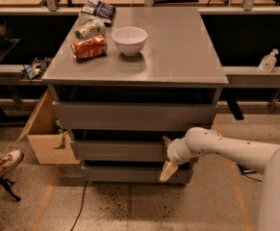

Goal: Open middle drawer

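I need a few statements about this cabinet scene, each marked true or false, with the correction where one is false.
1. The white bowl stands on the cabinet top. True.
2. The red can stands upright. False: it lies on its side, beside the bowl.
3. The hand is at the right end of the middle drawer front. True.
4. The cardboard box sits on the cabinet top. False: it is on the floor, beside the cabinet at the picture's left.
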`<control>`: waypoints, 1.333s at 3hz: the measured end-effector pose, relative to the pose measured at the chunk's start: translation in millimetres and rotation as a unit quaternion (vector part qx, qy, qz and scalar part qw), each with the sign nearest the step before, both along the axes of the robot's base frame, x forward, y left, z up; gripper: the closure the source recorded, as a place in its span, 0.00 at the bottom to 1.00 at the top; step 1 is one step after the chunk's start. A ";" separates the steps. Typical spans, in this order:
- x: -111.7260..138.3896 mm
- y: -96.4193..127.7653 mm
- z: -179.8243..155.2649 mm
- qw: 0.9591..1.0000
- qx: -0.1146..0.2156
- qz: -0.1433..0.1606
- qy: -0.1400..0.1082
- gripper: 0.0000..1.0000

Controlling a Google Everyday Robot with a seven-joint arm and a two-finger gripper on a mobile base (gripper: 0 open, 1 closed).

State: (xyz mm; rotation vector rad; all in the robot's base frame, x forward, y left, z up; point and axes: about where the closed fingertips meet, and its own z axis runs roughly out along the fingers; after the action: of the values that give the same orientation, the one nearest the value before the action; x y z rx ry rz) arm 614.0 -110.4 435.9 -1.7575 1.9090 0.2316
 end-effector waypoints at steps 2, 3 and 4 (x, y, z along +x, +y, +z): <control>1.8 4.2 -18.9 1.000 0.004 -0.001 0.012 0.28; -14.6 -8.9 -14.5 1.000 -0.003 -0.015 0.014 0.51; -18.2 -11.3 -10.9 1.000 -0.004 -0.019 0.015 0.74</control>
State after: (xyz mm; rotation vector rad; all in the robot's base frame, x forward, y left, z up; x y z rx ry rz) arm 595.9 -121.6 425.0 -1.7309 1.9637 0.2384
